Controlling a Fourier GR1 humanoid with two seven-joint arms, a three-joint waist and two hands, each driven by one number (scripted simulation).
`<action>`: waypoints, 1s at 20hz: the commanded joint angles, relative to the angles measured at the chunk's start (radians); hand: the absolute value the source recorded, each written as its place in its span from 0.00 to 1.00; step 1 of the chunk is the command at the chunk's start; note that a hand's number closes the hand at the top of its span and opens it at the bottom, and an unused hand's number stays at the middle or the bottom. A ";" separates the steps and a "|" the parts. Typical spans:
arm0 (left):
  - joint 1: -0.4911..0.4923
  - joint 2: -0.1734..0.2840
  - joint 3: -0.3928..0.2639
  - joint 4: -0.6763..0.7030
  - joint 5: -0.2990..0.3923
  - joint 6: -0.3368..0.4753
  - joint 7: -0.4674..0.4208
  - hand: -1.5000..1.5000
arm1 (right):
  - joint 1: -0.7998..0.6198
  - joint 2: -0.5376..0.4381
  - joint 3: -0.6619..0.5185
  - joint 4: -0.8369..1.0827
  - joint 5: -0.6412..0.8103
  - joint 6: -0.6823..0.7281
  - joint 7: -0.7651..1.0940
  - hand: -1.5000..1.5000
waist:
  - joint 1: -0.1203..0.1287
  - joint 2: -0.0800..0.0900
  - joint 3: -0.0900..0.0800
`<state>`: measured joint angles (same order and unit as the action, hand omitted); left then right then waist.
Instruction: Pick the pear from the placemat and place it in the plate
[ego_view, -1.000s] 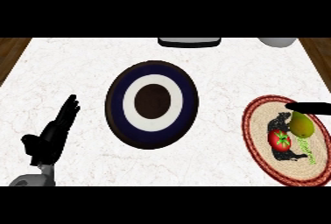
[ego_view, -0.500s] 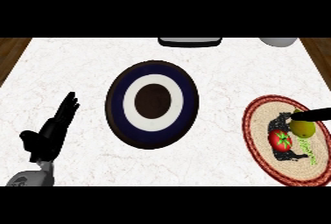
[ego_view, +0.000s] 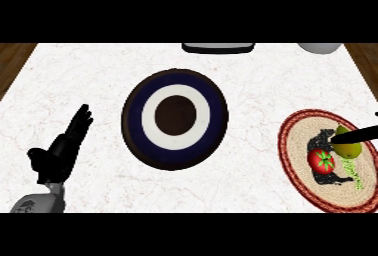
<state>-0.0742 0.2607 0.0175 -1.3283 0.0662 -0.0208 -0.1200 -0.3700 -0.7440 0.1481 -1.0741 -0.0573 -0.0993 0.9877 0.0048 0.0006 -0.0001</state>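
Two fruits share the placemat (ego_view: 299, 165): the pear (ego_view: 348, 145) under the right hand's fingers (ego_view: 359, 134), whose grip cannot be told, a tomato (ego_view: 322, 160) beside. Plate (ego_view: 175, 118) lies left; left hand (ego_view: 60, 149) rests spread.

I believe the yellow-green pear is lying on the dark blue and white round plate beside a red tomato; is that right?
Not quite. The head view shows the yellow-green pear lying beside the red tomato on the round woven placemat with a red rim, not on the dark blue and white round plate, which sits apart at the counter's middle. A black finger of the right hand lies across the pear.
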 joint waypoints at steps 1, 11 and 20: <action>0.083 0.024 0.030 -0.084 0.026 -0.047 -0.013 0.50 | 0.065 0.017 -0.039 -0.014 0.013 0.051 -0.026 0.00 | -0.002 -0.002 0.000; 0.012 -0.043 0.015 -0.063 -0.025 -0.014 0.058 0.50 | -0.002 0.157 -0.048 0.183 0.175 0.042 -0.060 0.00 | -0.001 -0.001 0.000; 0.009 -0.057 0.036 -0.019 -0.057 -0.008 -0.001 0.50 | -0.042 0.198 -0.115 0.335 0.191 0.134 -0.273 1.00 | 0.001 0.000 0.001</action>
<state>-0.0709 0.2280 0.0640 -1.3240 0.0256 -0.0528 -0.1350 -0.4269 -0.5996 0.0319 -0.7597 0.1294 0.0178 0.7796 0.0027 -0.0049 -0.0130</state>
